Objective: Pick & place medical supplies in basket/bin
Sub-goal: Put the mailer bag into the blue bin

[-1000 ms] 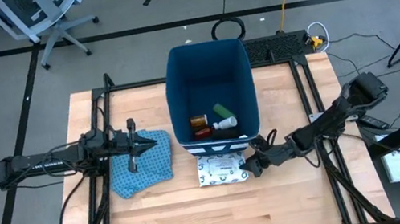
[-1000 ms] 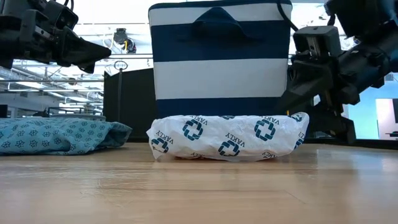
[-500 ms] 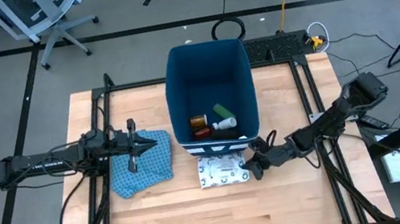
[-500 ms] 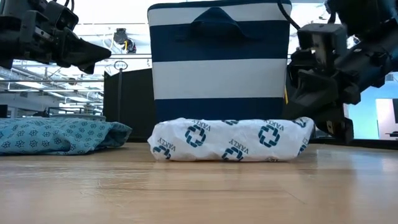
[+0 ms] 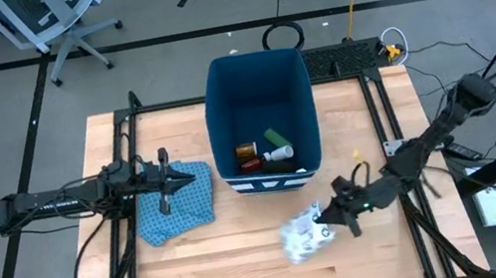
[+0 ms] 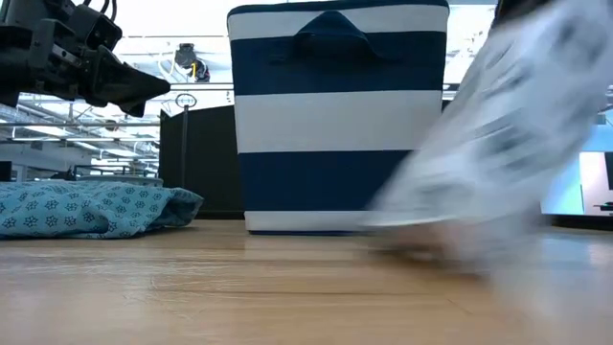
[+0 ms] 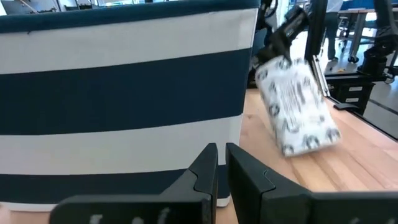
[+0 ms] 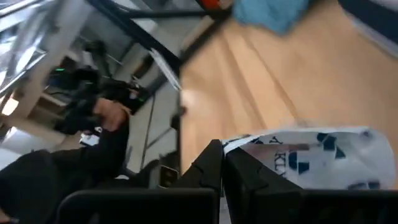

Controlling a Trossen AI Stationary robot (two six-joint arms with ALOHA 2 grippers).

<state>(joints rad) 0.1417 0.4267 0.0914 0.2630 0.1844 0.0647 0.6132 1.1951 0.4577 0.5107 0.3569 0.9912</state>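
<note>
The white, black-patterned flat packet (image 5: 303, 236) hangs tilted near the table's front right, and my right gripper (image 5: 322, 215) is shut on it. The packet shows blurred in the low view (image 6: 498, 144) and hanging on end in the left wrist view (image 7: 295, 106). The tall dark-blue bin (image 5: 216, 114) stands at the far middle. Inside it lie an orange bottle (image 5: 246, 150), a green bar (image 5: 275, 137) and a red bottle (image 5: 252, 164). My left gripper (image 5: 162, 182) waits shut above the blue patterned cloth (image 5: 179, 209), well clear of it (image 6: 124, 86). My right gripper pinches the packet by an edge at one end (image 8: 242, 142) between its two fingers. The fingers come from the table's right, slanting down. The packet hangs tilted below the fingers (image 7: 268, 65). Whether its lower end (image 7: 305, 146) touches the table, I cannot tell.
The blue patterned cloth lies bunched on the table left of the bin. Black frame rails (image 5: 134, 239) run along the table's left and right sides. Bare wood (image 5: 230, 273) stretches along the near edge.
My right gripper has shut on the packet's right end in front of the bin. It has then gone up and toward the table's near edge. The packet has left its flat place against the bin's base and now hangs tilted.
</note>
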